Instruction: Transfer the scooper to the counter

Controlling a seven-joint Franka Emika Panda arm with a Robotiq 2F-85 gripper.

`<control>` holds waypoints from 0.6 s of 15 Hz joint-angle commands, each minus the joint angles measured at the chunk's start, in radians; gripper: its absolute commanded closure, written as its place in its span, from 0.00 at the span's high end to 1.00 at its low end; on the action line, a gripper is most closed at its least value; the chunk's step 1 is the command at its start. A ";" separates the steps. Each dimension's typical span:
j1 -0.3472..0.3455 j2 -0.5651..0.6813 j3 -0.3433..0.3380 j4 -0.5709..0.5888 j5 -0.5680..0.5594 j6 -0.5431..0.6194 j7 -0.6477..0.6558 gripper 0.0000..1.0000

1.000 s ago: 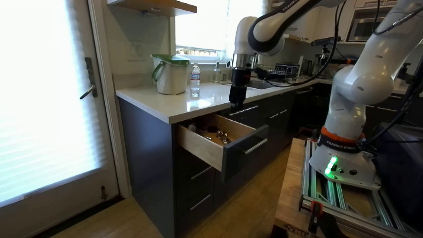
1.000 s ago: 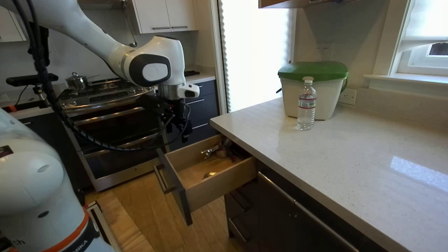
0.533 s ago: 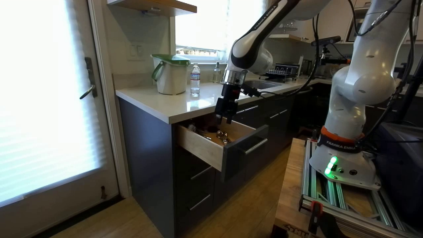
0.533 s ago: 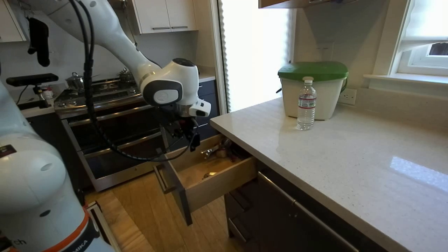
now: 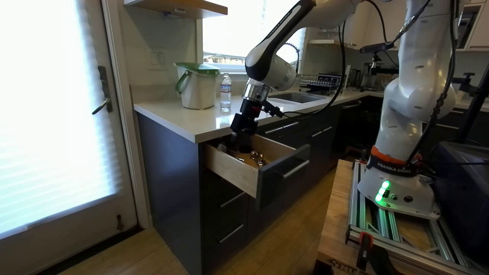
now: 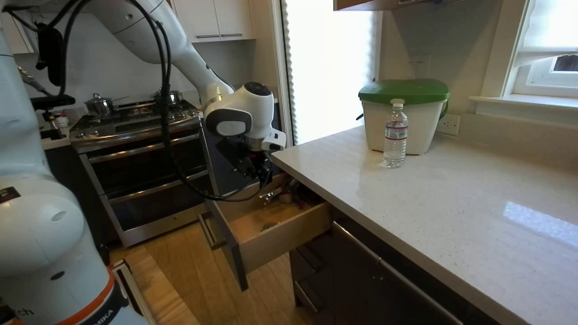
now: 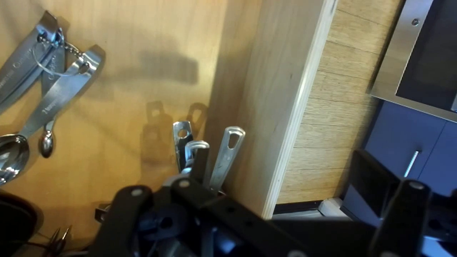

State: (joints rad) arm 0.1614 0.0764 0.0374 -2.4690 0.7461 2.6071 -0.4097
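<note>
The pale counter [image 5: 172, 113] shows in both exterior views [image 6: 469, 203], above an open drawer [image 5: 229, 166]. My gripper [image 5: 240, 140] is tilted over the drawer's inner part, just below the counter edge. In the wrist view the gripper [image 7: 284, 164] is wide open and empty, one finger inside the drawer and one outside past its side wall. Metal utensil handles [image 7: 228, 151] stand up behind the inner finger, partly hidden by it. A ring of metal measuring spoons [image 7: 59, 92] lies on the drawer bottom. I cannot tell which piece is the scooper.
A white bin with a green lid [image 6: 404, 117] and a water bottle [image 6: 395, 135] stand on the counter. The drawer's side wall [image 7: 303, 103] runs between the two fingers. A dark round item [image 7: 16, 214] lies in the drawer. A wooden shelf [image 5: 179, 8] hangs above.
My gripper has moved down from beside the counter into the space over the drawer, toward the cabinet's end, and has tilted. The fingers show apart. The drawer's contents look unmoved.
</note>
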 commanded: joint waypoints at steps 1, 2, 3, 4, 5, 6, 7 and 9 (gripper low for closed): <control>-0.034 0.002 0.034 0.002 -0.006 0.000 0.004 1.00; -0.034 0.002 0.034 0.002 -0.005 0.000 0.004 1.00; -0.034 0.002 0.034 0.003 -0.005 0.000 0.004 1.00; -0.034 0.002 0.035 0.003 -0.005 0.000 0.004 1.00; -0.041 0.020 0.033 0.014 0.001 0.017 -0.009 1.00; -0.049 0.028 0.033 0.021 0.000 0.017 -0.003 1.00; -0.057 0.036 0.031 0.028 -0.005 0.028 -0.010 1.00; -0.076 0.047 0.028 0.039 -0.006 0.033 -0.011 1.00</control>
State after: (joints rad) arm 0.1231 0.0875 0.0533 -2.4538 0.7464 2.6156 -0.4114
